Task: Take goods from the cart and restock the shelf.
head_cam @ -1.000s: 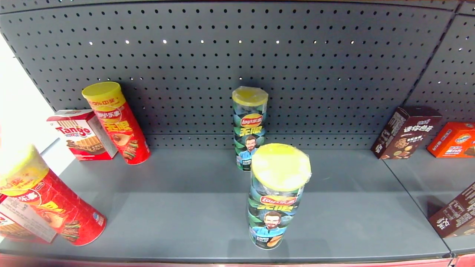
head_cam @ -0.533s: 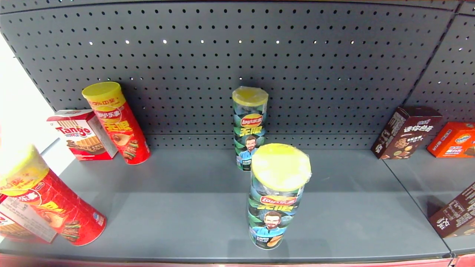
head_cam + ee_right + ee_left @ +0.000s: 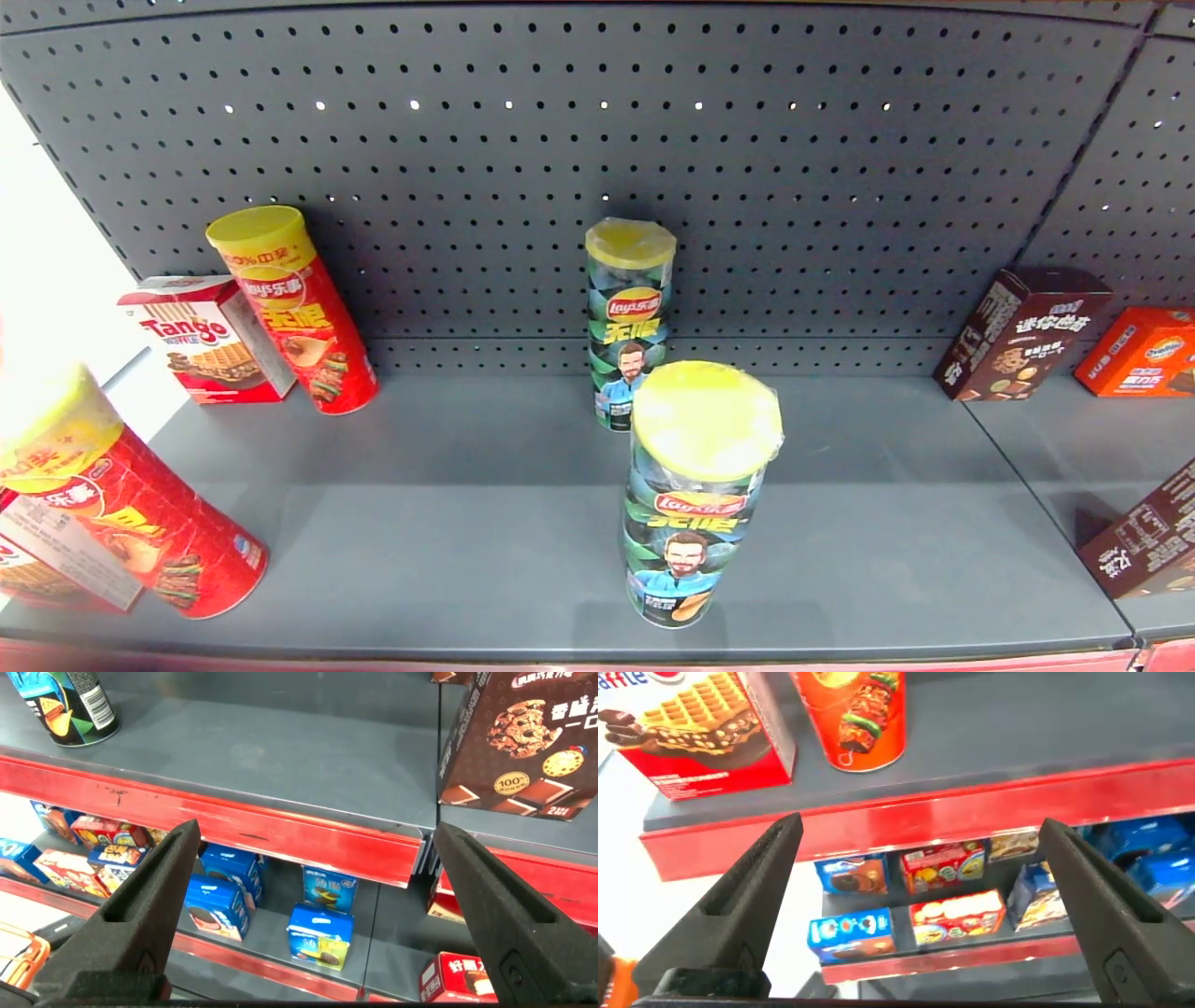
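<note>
Left gripper [image 3: 915,943] hangs spread and empty just short of the shelf [image 3: 906,821], facing its red front lip. Beyond it on the deck stand a red can [image 3: 854,714] and a wafer box [image 3: 691,728]. Right gripper [image 3: 313,943], also spread and empty, faces the same lip. Past it stand a green can [image 3: 70,709] and a brown cookie box [image 3: 523,747]. Farthest off, a second green can [image 3: 627,317] stands against the pegboard [image 3: 597,121].
</note>
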Robot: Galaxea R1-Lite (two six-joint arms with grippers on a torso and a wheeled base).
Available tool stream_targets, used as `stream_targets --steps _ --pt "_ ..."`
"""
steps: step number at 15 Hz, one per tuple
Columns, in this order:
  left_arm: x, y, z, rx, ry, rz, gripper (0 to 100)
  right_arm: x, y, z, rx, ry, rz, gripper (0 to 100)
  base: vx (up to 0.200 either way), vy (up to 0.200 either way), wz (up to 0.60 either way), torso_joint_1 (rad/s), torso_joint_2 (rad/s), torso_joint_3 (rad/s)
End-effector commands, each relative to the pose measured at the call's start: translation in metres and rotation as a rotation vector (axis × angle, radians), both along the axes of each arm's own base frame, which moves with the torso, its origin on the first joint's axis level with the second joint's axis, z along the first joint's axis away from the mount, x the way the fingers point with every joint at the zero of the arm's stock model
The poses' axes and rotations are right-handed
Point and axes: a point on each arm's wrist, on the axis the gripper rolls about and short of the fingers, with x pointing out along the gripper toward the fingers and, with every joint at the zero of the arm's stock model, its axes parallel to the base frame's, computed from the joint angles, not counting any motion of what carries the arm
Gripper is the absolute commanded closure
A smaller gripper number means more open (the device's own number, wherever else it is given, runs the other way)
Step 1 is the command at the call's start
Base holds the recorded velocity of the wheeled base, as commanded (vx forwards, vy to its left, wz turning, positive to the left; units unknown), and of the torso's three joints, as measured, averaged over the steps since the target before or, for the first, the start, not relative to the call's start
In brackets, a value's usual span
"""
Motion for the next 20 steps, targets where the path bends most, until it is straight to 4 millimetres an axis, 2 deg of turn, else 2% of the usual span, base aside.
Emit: stream_targets --steps 1,3,12,13,14,15,19,20 --pt "-0.002 0.000 0.000 -0.017 -0.019 0.004 0 0.000 0.000 0.000 0.000 0.001 0.000 0 0.000 0.000 0.00 0.000 0.00 0.000" --pt "-0.003 0.000 -0.001 -0.020 -0.038 0.055 0 0.000 0.000 0.000 0.000 0.001 0.000 0 0.000 0.000 0.00 0.000 0.00 0.000" --pt "-0.003 0.001 0.000 -0.035 -0.058 0.065 0 0.000 0.000 0.000 -0.012 -0.004 0.016 0 0.000 0.000 0.00 0.000 0.00 0.000" --pt "-0.003 0.000 0.000 -0.029 -0.060 0.060 0 -0.002 -0.001 0.055 0.012 -0.061 -0.014 0 0.000 0.000 0.00 0.000 0.00 0.000" --pt "-0.003 0.000 0.000 -0.021 -0.061 0.059 0 0.012 0.003 0.090 0.034 0.005 -0.006 0 0.000 0.000 0.00 0.000 0.00 0.000" --pt "-0.003 0.000 0.000 -0.016 -0.059 0.050 0 0.024 0.007 0.114 0.031 0.018 0.017 0 0.000 0.000 0.00 0.000 0.00 0.000" --pt "-0.003 0.000 0.000 -0.016 -0.061 0.032 0 0.061 0.021 0.171 -0.072 0.012 0.102 0 0.000 0.000 0.00 0.000 0.00 0.000" --pt "-0.003 0.000 0.000 -0.016 -0.061 0.032 0 0.068 0.025 0.176 -0.092 0.015 0.135 0 0.000 0.000 0.00 0.000 0.00 0.000"
